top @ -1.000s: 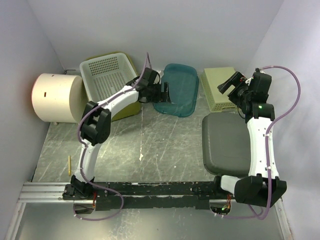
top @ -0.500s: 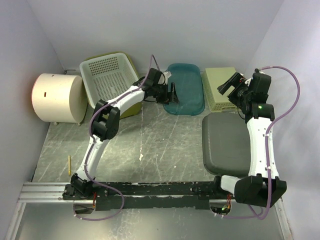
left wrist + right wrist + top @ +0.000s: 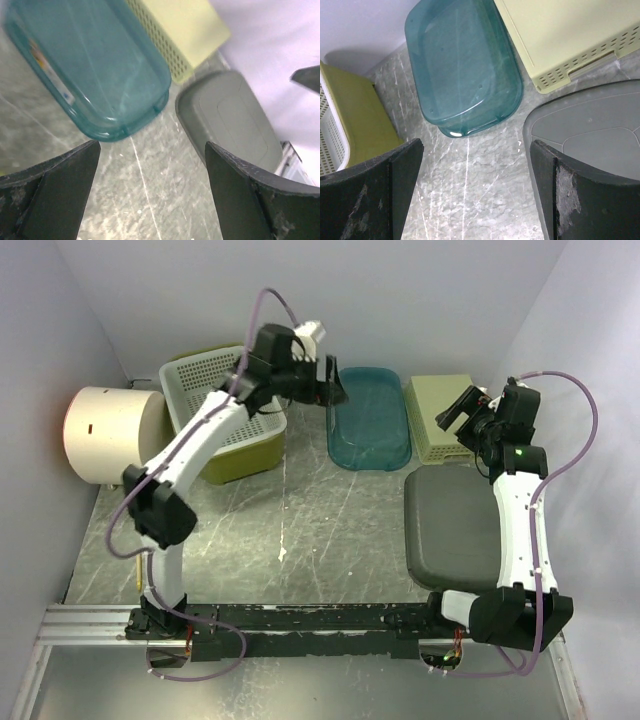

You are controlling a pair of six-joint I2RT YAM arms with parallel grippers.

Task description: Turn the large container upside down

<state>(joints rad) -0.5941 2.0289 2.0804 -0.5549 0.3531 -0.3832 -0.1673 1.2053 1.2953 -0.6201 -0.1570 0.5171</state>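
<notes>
Left gripper (image 3: pixel 336 390) hangs above the teal container (image 3: pixel 368 420), fingers wide apart and empty. It lies flat, apparently bottom-up, between the white basket (image 3: pixel 215 385) and yellow crate (image 3: pixel 438 415). To finish cleanly, lift straight away, clear of its rim. Right gripper (image 3: pixel 458 408), also spread, hovers over the crate.

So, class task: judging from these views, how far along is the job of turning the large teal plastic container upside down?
Done, apparently: the teal translucent plastic container lies flat on the table, seemingly base up and rim down. In hand: nothing. The left gripper is open, raised near the container's left edge, holding nothing. The right gripper is open and apart from it. Left: probably only pulling the arms back.
</notes>
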